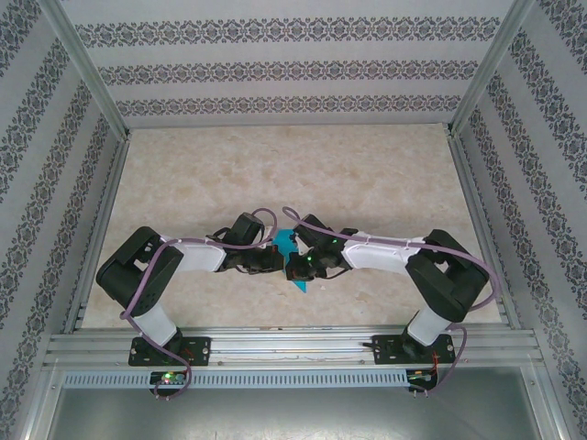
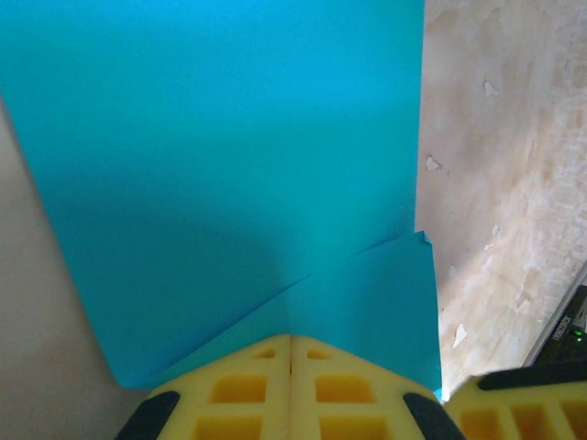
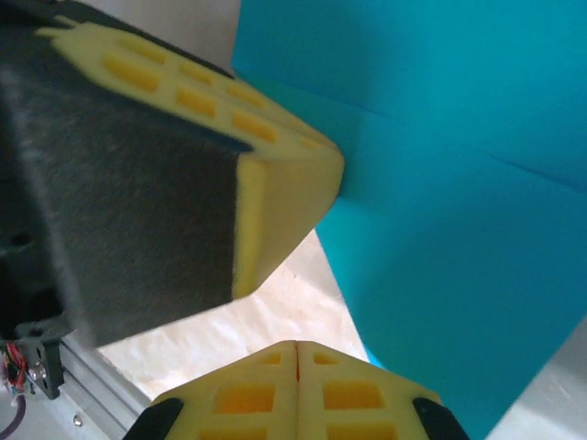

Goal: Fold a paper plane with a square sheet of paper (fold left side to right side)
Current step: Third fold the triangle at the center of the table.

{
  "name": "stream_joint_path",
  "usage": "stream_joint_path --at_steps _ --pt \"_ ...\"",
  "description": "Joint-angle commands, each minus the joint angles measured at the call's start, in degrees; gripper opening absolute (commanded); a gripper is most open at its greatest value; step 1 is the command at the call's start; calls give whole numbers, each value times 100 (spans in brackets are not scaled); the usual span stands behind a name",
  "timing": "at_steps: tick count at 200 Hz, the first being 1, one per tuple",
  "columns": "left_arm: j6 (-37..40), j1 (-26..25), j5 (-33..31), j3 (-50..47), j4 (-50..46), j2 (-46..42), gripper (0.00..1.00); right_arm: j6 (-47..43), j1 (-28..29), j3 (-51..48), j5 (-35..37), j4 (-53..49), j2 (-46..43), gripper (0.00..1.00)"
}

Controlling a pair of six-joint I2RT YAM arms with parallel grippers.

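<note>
Paper sheet [image 2: 229, 137] pinched in left jaws; right jaws closed.

sheet of paper [image 2: 229, 165]: smooth, matt | table [image 2: 504, 183]: mottled, chipped, perhaps laminate | left gripper [image 2: 291, 341]: matt plastic

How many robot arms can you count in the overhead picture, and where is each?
2. The left arm stands near-left, the right arm near-right; both reach inward to the teal paper sheet between them.
</note>
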Motion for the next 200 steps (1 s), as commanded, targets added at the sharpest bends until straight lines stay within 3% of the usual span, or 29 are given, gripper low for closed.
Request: stream_joint_path --at_steps 1,200 --pt "-42 -56 -317 -113 -483 118 0 139 8 37 -30 219 203 0" --pt "-5 -56 -412 -97 -604 127 0 167 -132 -174 219 -8 408 0"
